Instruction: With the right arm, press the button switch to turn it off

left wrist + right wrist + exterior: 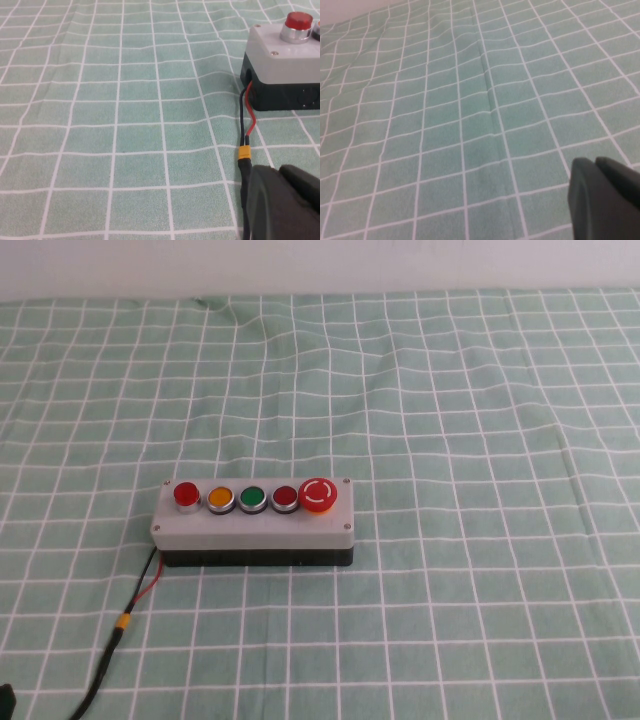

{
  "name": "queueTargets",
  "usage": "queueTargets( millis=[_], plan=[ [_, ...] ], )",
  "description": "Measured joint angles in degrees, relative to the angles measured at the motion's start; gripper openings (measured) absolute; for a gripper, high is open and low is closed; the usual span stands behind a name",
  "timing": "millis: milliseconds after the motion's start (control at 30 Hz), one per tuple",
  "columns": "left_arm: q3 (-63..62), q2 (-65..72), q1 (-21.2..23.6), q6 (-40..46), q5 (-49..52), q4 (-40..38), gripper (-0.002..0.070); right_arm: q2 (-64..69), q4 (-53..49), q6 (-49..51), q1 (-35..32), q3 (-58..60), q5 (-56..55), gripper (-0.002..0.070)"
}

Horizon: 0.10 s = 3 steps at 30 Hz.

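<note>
The button switch (186, 494) is a small bright-red, silver-ringed push button at the left end of the row on the grey box (255, 525), next to the orange button (220, 498). It also shows in the left wrist view (298, 21). My left gripper (280, 172) is shut and empty, low over the cloth in front of the box's left end, beside its cable. My right gripper (596, 162) is shut and empty over bare cloth. The box is not in its view, and neither the right arm nor its gripper shows in the high view.
The box also carries a green button (251, 498), a darker red button (284, 498) and a large red mushroom button (318, 494). A black and red cable (125, 618) runs from the box's left end toward the front-left corner. A green checked cloth (480, 440) covers the table.
</note>
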Motion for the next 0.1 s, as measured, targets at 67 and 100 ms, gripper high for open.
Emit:
queueTargets(
  millis=[67,100],
  plan=[
    [0.0,0.0,0.0,0.0,0.0,0.0,-0.0003,0.0,0.0,0.0,0.0,0.0,0.0,-0.0016],
    [0.0,0.0,0.0,0.0,0.0,0.0,-0.0003,0.0,0.0,0.0,0.0,0.0,0.0,-0.0016]
  ],
)
